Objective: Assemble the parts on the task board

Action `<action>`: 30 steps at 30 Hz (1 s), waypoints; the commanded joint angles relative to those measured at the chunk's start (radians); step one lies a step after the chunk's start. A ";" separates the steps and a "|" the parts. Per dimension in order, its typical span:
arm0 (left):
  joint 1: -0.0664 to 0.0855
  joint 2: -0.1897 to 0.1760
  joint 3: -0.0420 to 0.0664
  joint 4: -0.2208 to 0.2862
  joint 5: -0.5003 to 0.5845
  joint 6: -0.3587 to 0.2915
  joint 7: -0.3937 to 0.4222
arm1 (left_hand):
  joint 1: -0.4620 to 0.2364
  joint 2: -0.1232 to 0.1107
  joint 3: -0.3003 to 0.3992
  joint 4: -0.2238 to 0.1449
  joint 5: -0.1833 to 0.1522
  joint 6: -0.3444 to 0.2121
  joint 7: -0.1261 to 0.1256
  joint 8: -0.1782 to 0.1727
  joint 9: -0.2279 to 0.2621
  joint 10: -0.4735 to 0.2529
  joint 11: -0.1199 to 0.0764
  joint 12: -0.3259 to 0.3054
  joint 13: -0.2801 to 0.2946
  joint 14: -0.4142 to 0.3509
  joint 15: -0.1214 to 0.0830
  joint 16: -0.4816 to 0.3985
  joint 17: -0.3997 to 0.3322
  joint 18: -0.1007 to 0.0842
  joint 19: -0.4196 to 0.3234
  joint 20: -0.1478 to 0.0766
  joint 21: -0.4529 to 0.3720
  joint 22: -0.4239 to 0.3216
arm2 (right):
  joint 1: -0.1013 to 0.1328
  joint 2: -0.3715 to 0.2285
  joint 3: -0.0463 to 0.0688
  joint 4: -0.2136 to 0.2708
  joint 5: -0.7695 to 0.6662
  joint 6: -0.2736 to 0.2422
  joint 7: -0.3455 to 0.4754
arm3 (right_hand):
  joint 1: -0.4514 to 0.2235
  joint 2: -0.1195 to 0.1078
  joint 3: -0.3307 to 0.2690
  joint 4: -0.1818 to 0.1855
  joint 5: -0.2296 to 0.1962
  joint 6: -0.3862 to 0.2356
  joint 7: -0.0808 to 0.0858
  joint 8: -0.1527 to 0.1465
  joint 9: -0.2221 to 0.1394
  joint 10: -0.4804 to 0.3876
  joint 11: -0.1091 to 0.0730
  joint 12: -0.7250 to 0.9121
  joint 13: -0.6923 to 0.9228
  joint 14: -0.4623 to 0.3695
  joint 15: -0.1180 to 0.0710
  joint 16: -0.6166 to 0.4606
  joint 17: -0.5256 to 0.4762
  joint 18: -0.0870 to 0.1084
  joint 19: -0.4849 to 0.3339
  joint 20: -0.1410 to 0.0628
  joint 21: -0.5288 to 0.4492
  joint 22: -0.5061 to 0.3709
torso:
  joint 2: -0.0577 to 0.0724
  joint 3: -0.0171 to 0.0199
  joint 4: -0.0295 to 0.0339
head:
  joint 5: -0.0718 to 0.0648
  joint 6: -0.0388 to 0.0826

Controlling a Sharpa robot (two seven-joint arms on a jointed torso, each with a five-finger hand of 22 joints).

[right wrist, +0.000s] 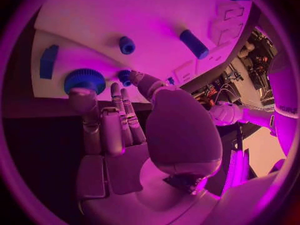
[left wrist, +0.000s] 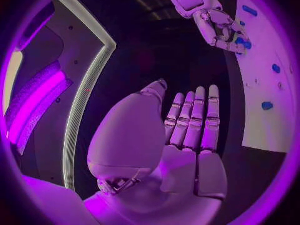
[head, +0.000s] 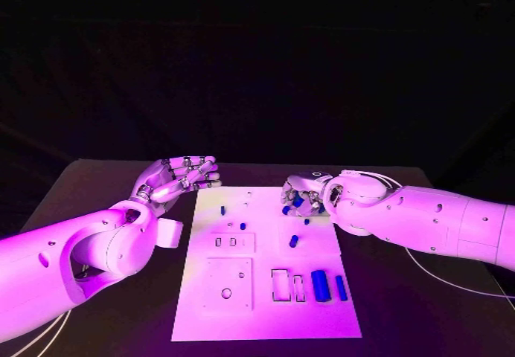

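- The task board (head: 269,297) lies flat in the middle of the tabletop (head: 107,193), probably so both arms can reach it.
- Blue parts lie spread across it; a long cylinder (head: 320,284) rests near the board's near right corner.
- The right hand (head: 304,195) hangs over the board's far right area, fingertips at a round knurled blue part (right wrist: 84,79); whether it grips it, I cannot tell.
- The left hand (head: 177,178) hovers just off the board's far left corner, fingers straight, holding nothing.
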 commanded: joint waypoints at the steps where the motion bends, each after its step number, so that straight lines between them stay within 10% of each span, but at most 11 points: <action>1: 0.002 0.002 0.001 0.001 0.005 0.019 0.001 | -0.003 -0.009 0.003 0.000 -0.004 0.002 0.030 0.000 -0.001 0.003 0.005 -0.004 0.000 -0.004 0.001 -0.004 0.002 0.014 0.009 0.000 0.004 0.000 | -0.002 0.004 -0.001 -0.002 -0.012 0.022 0.001 | 0.008 0.006 0.010 0.001 -0.001 0.011 -0.001 0.001 0.002 0.012 -0.001 0.005 0.002 0.049 0.007 0.010 0.006 -0.013 0.009 -0.001 0.010 0.011 | 0.001 0.0003 0.0012 | 0.001 -0.001; 15: 0.004 -0.003 0.002 0.004 0.005 0.022 -0.005 | -0.003 -0.009 0.004 0.000 -0.004 0.001 0.031 0.000 -0.001 0.002 0.006 -0.004 0.000 -0.005 0.001 -0.005 0.002 0.014 0.009 0.000 0.003 0.000 | -0.005 0.010 -0.001 -0.010 -0.004 0.023 -0.005 | -0.004 0.030 0.053 0.031 0.009 0.041 -0.017 0.023 0.022 0.059 -0.017 0.024 0.005 0.054 -0.003 0.041 0.040 -0.020 0.019 -0.007 0.059 0.077 | 0.007 -0.0005 0.0060 | -0.002 -0.003; 20: 0.005 -0.003 0.002 0.002 0.005 0.023 -0.007 | -0.003 -0.008 0.005 0.000 -0.004 0.001 0.031 -0.001 -0.002 0.001 0.006 -0.006 0.000 -0.007 0.002 -0.006 0.002 0.014 0.009 0.000 0.003 -0.001 | -0.006 0.011 -0.001 -0.009 -0.012 0.007 -0.011 | 0.026 0.054 0.092 0.017 -0.053 0.065 -0.032 0.053 0.048 0.093 -0.032 0.035 0.011 0.054 -0.016 0.049 0.045 -0.022 0.020 -0.018 0.077 0.102 | 0.008 -0.0011 0.0053 | -0.001 -0.005; 30: 0.005 -0.001 0.002 -0.003 0.005 0.024 -0.009 | -0.001 -0.007 0.007 -0.001 -0.004 0.000 0.031 -0.001 -0.002 0.001 0.007 -0.006 0.000 -0.008 0.002 -0.007 0.003 0.014 0.009 0.000 0.003 -0.001 | -0.006 0.010 0.000 0.006 -0.012 -0.158 0.005 | 0.053 0.064 0.119 -0.017 -0.067 0.082 -0.041 0.085 0.083 0.126 -0.044 0.046 0.021 0.055 -0.026 0.057 0.053 -0.024 0.020 -0.028 0.094 0.126 | 0.008 -0.0012 0.0059 | 0.000 0.003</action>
